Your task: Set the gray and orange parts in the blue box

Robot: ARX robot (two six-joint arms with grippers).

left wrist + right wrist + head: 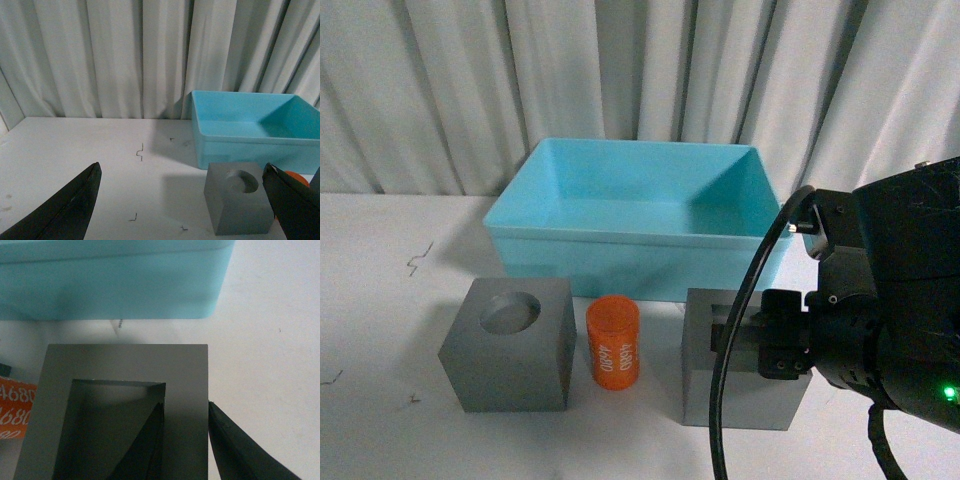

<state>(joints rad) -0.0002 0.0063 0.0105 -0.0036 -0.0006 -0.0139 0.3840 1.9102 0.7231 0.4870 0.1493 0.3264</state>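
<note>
White tabletop (380, 420), pale cloth curtains (440, 90) at 12 o'clock.
Left claw (181, 167) is wide open, holding nothing; right claw (185, 405) sits astride the matte gray cube's (125, 362) wall, can't tell if it squeezes.

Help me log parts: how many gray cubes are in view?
2. The round-recess cube sits left of the orange cylinder; the rectangular-recess cube sits right of it, the right gripper straddling one wall.

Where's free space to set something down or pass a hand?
Free: inside the blue box; table left of the round-recess cube. Crowded: the orange cylinder occupies the gap between cubes; the right gripper straddles a wall of the rectangular-recess cube.
</note>
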